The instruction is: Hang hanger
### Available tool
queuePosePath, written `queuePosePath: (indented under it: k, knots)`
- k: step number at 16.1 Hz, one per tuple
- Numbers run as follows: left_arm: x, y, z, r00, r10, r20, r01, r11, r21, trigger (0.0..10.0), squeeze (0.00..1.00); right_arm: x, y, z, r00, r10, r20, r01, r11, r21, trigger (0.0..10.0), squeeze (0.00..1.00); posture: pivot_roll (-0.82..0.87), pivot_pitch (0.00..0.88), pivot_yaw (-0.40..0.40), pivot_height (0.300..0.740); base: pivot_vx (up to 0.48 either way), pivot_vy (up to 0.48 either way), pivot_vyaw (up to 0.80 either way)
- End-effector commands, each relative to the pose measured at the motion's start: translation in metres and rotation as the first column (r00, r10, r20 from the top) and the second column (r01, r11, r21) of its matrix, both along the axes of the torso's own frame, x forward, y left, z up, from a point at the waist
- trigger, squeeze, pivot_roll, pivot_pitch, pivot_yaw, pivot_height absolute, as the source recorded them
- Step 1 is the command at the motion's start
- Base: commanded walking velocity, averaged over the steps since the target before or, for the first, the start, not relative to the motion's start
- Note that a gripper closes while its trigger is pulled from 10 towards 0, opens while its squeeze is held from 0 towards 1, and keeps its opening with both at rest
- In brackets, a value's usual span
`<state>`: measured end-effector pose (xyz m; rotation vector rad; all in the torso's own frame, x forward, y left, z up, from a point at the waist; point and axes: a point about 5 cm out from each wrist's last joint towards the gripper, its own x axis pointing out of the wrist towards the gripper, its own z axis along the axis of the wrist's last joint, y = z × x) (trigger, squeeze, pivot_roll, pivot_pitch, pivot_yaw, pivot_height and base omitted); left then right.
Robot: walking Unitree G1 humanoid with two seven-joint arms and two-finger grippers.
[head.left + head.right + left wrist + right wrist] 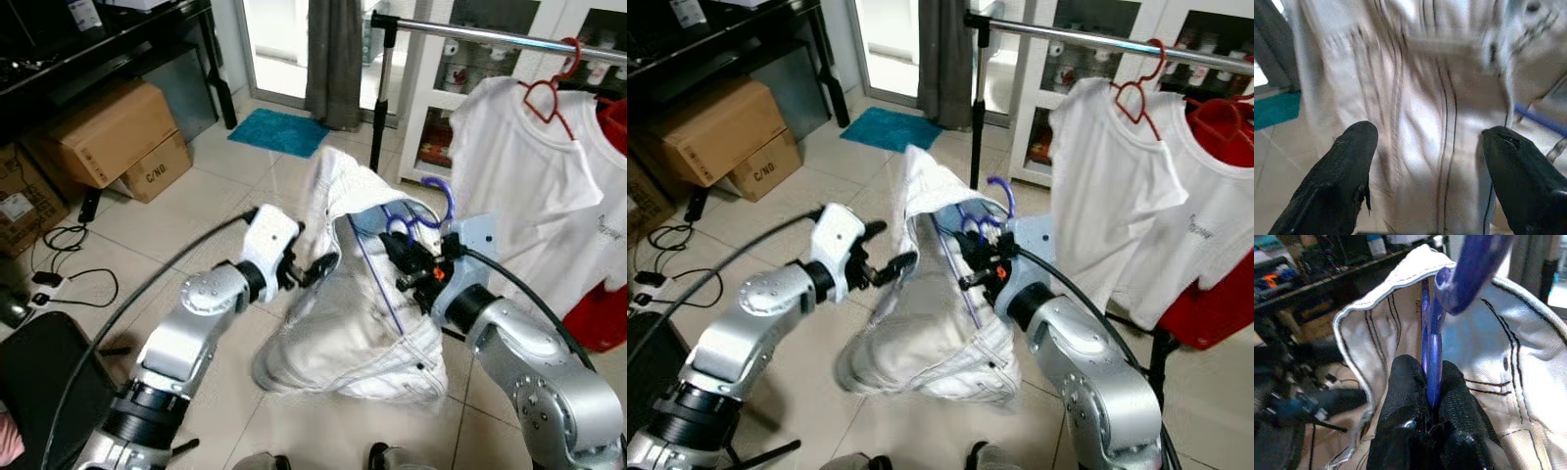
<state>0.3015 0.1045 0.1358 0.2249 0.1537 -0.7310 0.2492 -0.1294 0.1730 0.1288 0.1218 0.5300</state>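
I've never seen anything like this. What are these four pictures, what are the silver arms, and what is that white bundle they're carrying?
You are looking through a humanoid robot's own cameras. The two wide pictures come from its head, looking down at its two silver arms. The two close-ups come from a camera on each wrist, looking along that hand's two black fingers.

The right hand is pinched shut on a blue hanger. A white garment with dark stitching hangs from it. The left hand is open, its fingers close to the cloth.

Ahead stands a clothes rail that already holds white T-shirts on red hangers. The robot probably means to hook the blue one there too. Cardboard boxes and a teal mat lie on the tiled floor.
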Motion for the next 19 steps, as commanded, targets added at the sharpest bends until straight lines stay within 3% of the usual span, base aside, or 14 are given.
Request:
queuePosePath:
  k: [1, 2, 3, 4, 10, 19]
  knots:
    - [0.003, 0.005, -0.005, 1.000, 0.022, -0.001, -0.022, 0.999, 0.041, 5.6, 0.01, -0.004, 0.008, 0.024, 0.992, 0.066, 0.112, -0.070, 0.997, 0.033, 0.0, 0.00, -0.13, 0.076, 0.077, 0.740, 0.000, 0.000, 0.00]
    - [0.004, 0.004, -0.005, 1.000, 0.017, -0.001, -0.017, 0.999, 0.041, 5.6, 0.01, -0.004, 0.009, 0.026, 0.990, 0.075, 0.117, -0.079, 0.996, 0.036, 0.0, 0.00, -0.13, 0.076, 0.077, 0.740, 0.000, 0.000, 0.00]
    - [0.003, 0.003, -0.005, 1.000, -0.001, -0.004, 0.002, 0.999, 0.036, 0.0, 0.00, -0.005, 0.009, 0.027, 0.989, 0.082, 0.121, -0.087, 0.996, 0.036, 0.0, 0.00, -0.13, 0.076, 0.077, 0.740, 0.000, 0.000, 0.00]
    - [0.003, 0.001, -0.006, 1.000, -0.025, -0.014, 0.025, 0.999, 0.031, 0.0, 0.00, -0.006, 0.009, 0.029, 0.988, 0.092, 0.128, -0.097, 0.995, 0.035, 0.0, 0.00, -0.14, 0.072, 0.082, 0.740, 0.000, 0.000, 0.00]
    - [0.012, 0.009, -0.011, 0.999, 0.052, 0.008, -0.052, 0.995, 0.089, 0.0, 0.00, -0.007, 0.008, 0.034, 0.983, 0.107, 0.148, -0.117, 0.991, 0.058, 0.0, 0.00, -0.15, 0.057, 0.088, 0.740, 0.000, 0.000, 0.00]
    - [0.015, 0.015, -0.017, 0.996, 0.086, 0.025, -0.088, 0.992, 0.095, 0.0, 0.00, -0.009, 0.007, 0.042, 0.978, 0.118, 0.172, -0.136, 0.986, 0.096, 0.0, 0.00, -0.15, 0.041, 0.088, 0.740, 0.000, 0.000, 0.00]
